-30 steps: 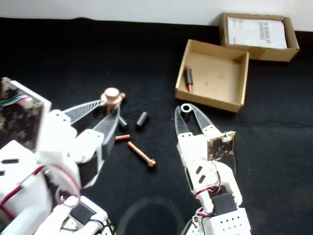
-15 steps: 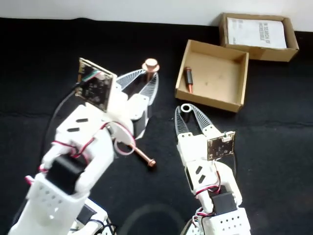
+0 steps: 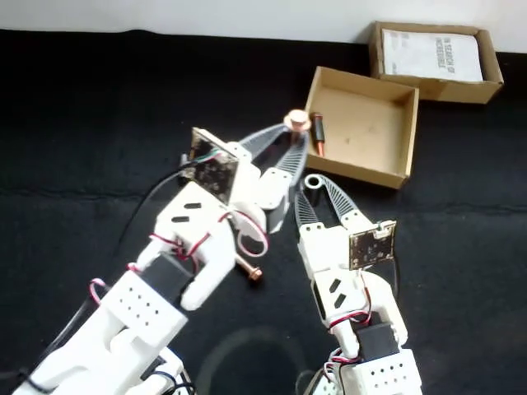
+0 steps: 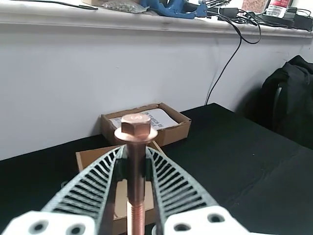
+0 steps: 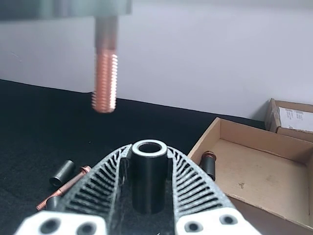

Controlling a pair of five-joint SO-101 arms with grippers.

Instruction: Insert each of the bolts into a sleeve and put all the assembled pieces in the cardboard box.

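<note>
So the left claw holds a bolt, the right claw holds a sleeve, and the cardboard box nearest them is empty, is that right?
Not quite. The cardboard box is not empty: the high view shows one assembled piece lying inside it. The rest holds: the left claw grips a bolt and the right claw grips a sleeve.
</note>
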